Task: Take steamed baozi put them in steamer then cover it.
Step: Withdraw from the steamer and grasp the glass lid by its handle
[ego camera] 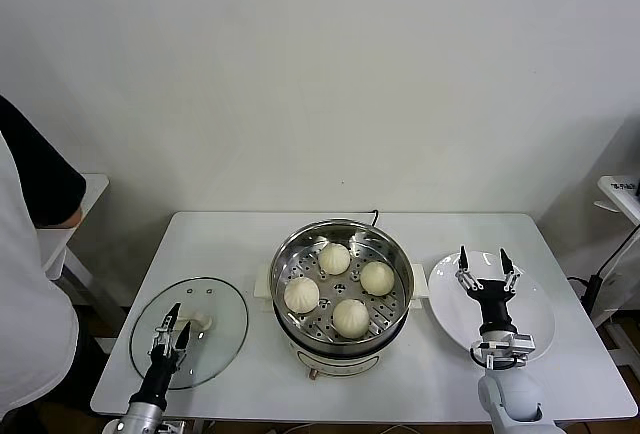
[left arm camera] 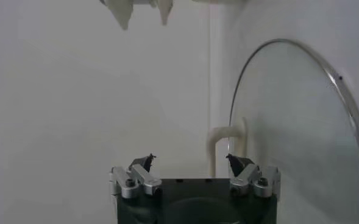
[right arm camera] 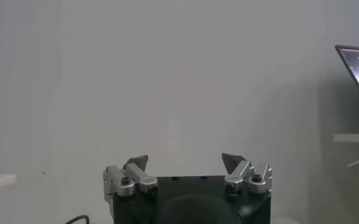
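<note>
Left gripper [ego camera: 171,325] over round glass cover [ego camera: 215,304]; steel steamer [ego camera: 340,284] beside.

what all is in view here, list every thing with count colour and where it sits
steamed baozi: four, cream-white, on the perforated tray inside the steamer
steamer: one, shiny steel with white base, centre of the table
cover: one, clear glass with a cream-white handle, flat on the table to the steamer's left, not on the pot
plate: one, white, on the table to the steamer's right, no buns on it
table: one, white, carrying all of the above
person: one, white top and dark sleeve, at the left edge
left tool: one, dark, open, over the cover near its handle
right tool: one, dark, open, above the plate, holding nothing
</note>
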`<state>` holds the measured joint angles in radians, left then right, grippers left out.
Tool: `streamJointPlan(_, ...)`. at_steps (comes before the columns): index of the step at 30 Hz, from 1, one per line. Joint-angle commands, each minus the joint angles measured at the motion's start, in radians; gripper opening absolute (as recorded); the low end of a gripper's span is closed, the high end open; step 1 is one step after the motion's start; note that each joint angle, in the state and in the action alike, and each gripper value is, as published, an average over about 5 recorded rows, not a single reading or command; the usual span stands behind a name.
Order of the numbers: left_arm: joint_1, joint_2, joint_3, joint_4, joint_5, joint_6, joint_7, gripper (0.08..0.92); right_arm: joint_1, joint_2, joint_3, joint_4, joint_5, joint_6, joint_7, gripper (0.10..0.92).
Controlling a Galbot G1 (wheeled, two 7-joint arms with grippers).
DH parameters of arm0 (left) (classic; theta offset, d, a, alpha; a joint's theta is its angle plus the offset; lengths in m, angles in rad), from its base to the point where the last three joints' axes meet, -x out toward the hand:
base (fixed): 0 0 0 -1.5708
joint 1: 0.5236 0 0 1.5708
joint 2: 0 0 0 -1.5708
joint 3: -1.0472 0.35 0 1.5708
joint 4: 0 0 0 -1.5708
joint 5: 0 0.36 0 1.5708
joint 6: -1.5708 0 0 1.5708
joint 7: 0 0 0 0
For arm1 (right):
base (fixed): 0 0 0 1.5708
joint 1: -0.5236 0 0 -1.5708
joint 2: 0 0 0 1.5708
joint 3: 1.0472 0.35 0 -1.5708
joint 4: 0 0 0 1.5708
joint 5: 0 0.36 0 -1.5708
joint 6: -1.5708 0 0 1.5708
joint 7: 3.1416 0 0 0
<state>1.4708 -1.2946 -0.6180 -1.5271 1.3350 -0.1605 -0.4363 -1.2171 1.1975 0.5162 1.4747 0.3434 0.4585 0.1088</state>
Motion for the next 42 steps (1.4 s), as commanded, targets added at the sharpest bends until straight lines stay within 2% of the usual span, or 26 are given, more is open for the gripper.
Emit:
streamJointPlan(1,-0.032,0.002,0.003,0.025,0.008,0.013,0.004,0.823,-0.004,0.003,0.003,-0.001,-0.006,0.002,-0.002,0.823)
streamJointPlan(33,-0.093,-0.002,0.034,0.053,0.003,0.038,0.022,0.814,-0.007,0.013,0.004,-0.008,-0.029,0.007,-0.006,0.823)
streamJointPlan(36,-0.093,-0.003,0.036,0.057,0.002,0.038,0.026,0.757,-0.007,0.013,0.005,-0.006,-0.030,0.007,-0.006,0.823)
streamJointPlan(42,-0.098,-0.002,0.037,0.070,-0.004,0.040,0.039,0.585,-0.006,0.010,0.006,-0.003,-0.029,0.007,-0.004,0.823)
